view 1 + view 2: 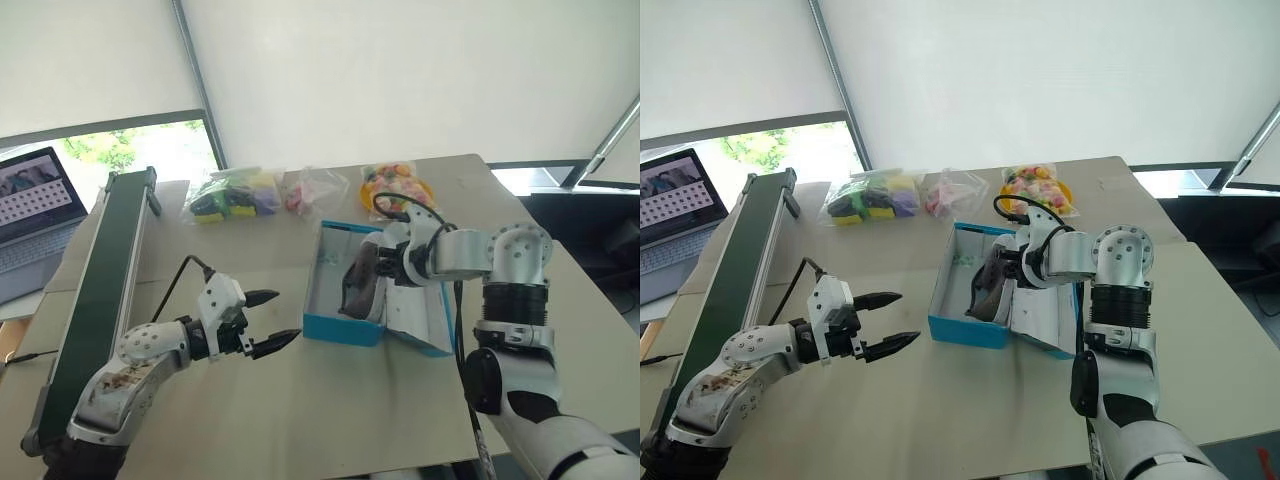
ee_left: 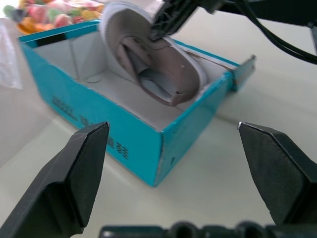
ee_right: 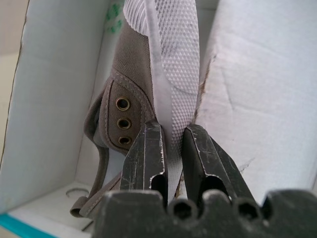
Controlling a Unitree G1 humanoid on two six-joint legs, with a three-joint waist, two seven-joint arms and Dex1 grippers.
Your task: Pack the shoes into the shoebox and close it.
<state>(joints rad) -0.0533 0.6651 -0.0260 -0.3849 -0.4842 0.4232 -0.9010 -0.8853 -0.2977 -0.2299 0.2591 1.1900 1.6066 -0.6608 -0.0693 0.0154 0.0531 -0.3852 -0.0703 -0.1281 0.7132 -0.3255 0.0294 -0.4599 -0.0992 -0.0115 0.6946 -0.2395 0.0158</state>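
My right gripper [image 3: 166, 148] is pinched on the white rubber edge of a shoe [image 1: 362, 282], its two black fingers [image 3: 146, 153] clamped close with only the thin rim of the sole between them. The shoe is grey-brown canvas with brass eyelets (three show on its side) and a white textured sole. It stands on its side inside the shoebox [image 1: 345, 328], pressed against the right-hand wall, with my right wrist bent down over that wall.

The shoebox is turquoise outside and white inside, and it sits open on the tan table [image 1: 300, 410], towards the right of the middle. Its lid [image 1: 420, 318] lies folded out to the right, white inner face up, under my right forearm. The near left corner of the box faces my left gripper [image 1: 270, 320], and the dark lettering runs along that long left side.

My left gripper holds nothing. Its fingers [image 2: 79, 173] are spread wide and point across the table towards the box, well apart from it, over bare tabletop to its near left.

At the far edge of the table lie three clear bags of colourful items [image 1: 232, 194]. A long dark green conveyor [image 1: 100, 290] runs along the left side, and a laptop [image 1: 35, 205] stands beyond it at the far left.
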